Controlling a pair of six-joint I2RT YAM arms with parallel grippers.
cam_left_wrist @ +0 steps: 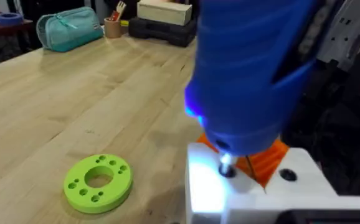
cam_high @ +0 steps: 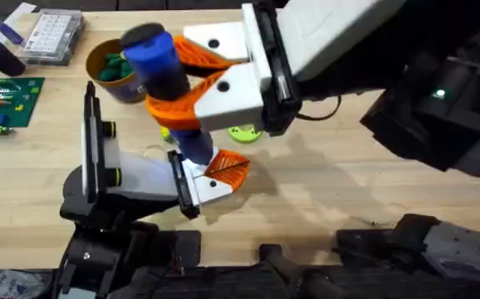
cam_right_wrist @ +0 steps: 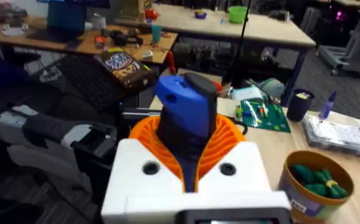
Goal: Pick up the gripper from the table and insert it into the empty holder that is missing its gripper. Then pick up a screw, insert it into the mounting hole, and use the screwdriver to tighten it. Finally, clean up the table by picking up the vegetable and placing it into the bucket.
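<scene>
My right gripper (cam_high: pixel 172 83) reaches across from the upper right, shut on the blue screwdriver (cam_high: pixel 161 62), its orange ribbed pads (cam_right_wrist: pixel 230 140) pressed to both sides of the barrel (cam_right_wrist: pixel 186 115). The screwdriver points down, and its metal tip (cam_left_wrist: pixel 225 165) rests on a screw in the white holder (cam_left_wrist: pixel 255 196) at the end of my left arm. The orange gripper (cam_high: pixel 228 168) sits in that holder (cam_high: pixel 211 189), just past the tip. The yellow-orange bucket (cam_high: pixel 107 79) stands behind the screwdriver with dark green toy vegetables inside (cam_right_wrist: pixel 317 177). A yellow sliver (cam_high: pixel 165 131) beside the barrel may be the vegetable.
A lime-green ring disc (cam_high: pixel 244 131) lies flat on the table just behind the holder, also seen in the left wrist view (cam_left_wrist: pixel 99 180). A green circuit board (cam_high: pixel 3 101) and a clear parts box (cam_high: pixel 51 35) lie at the far left.
</scene>
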